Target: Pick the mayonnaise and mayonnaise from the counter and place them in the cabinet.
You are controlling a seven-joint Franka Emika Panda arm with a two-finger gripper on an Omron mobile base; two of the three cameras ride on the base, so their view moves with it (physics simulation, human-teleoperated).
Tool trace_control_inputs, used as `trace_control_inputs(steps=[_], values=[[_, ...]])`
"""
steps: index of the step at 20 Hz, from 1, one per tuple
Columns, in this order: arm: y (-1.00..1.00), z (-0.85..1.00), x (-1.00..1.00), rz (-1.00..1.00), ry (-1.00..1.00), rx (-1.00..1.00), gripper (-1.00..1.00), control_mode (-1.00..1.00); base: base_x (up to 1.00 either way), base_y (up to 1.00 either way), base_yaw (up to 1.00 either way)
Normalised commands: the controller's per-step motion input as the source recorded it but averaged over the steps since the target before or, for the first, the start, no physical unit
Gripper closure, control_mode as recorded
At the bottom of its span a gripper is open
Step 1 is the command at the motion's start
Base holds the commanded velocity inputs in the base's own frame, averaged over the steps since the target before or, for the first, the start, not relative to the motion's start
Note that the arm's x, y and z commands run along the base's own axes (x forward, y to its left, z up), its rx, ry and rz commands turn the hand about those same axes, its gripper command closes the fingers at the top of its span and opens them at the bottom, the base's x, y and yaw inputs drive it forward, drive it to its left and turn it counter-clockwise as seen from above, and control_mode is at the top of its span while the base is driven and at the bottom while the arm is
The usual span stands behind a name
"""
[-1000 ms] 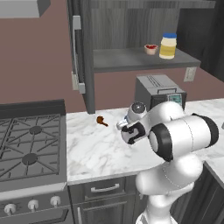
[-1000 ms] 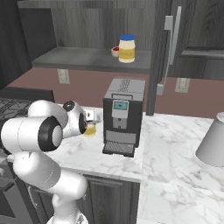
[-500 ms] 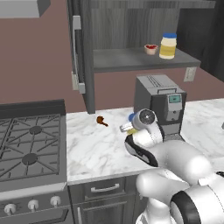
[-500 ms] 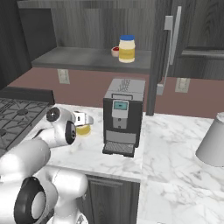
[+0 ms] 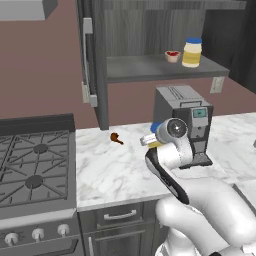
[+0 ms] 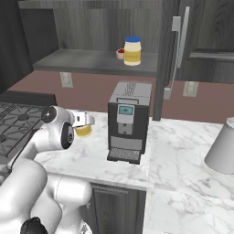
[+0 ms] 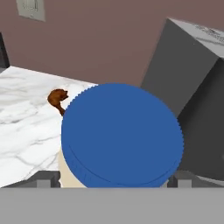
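Observation:
One mayonnaise (image 5: pixel 192 52) (image 6: pixel 132 50) stands on the grey shelf of the open cabinet (image 5: pixel 150 69) (image 6: pixel 91 61). The other mayonnaise (image 5: pixel 155 136) (image 6: pixel 84 131) (image 7: pixel 121 135) is held over the marble counter just left of the coffee machine. My gripper (image 5: pixel 150 141) (image 6: pixel 85 121) (image 7: pixel 113 180) is down over this jar. In the hand view its blue lid looms large, with one fingertip (image 7: pixel 47 178) at each side of the jar, spread wide. The jar is off the counter, in my gripper.
The coffee machine (image 5: pixel 186 122) (image 6: pixel 129 119) (image 7: pixel 192 87) stands close beside the jar. A small brown item (image 5: pixel 116 138) (image 7: pixel 57 99) lies on the counter behind it. A tiny bowl with red filling (image 5: pixel 172 56) (image 6: pixel 120 53) shares the shelf. The stove (image 5: pixel 35 165) is at left, a pale upturned vessel (image 6: pixel 222 147) at right.
The arm has swung its elbow down and round, and the hand has carried the jar along. The jar itself has moved with the hand.

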Motion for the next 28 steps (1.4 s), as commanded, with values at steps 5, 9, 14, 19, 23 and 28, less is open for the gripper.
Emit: trace_control_inputs(steps=[5, 9, 14, 19, 23, 28], values=[[0.0, 0.52, -0.23, 0.0, 0.0, 0.0, 1.0, -1.0, 0.0, 0.0, 0.0], [0.0, 0.66, -0.33, 0.0, 0.0, 0.0, 1.0, -1.0, 0.0, 0.0, 0.0], [0.0, 0.5, -0.34, 0.0, 0.0, 0.0, 1.0, -1.0, 0.0, 0.0, 0.0], [0.0, 0.37, -0.41, 0.0, 0.0, 0.0, 1.0, -1.0, 0.0, 0.0, 0.0], [-0.01, 0.43, -0.39, 0.02, -0.01, 0.0, 1.0, -1.0, 0.0, 0.0, 0.0], [-0.09, 0.55, -0.29, 0.06, -0.04, 0.0, 1.0, -1.0, 0.0, 0.0, 0.0]])
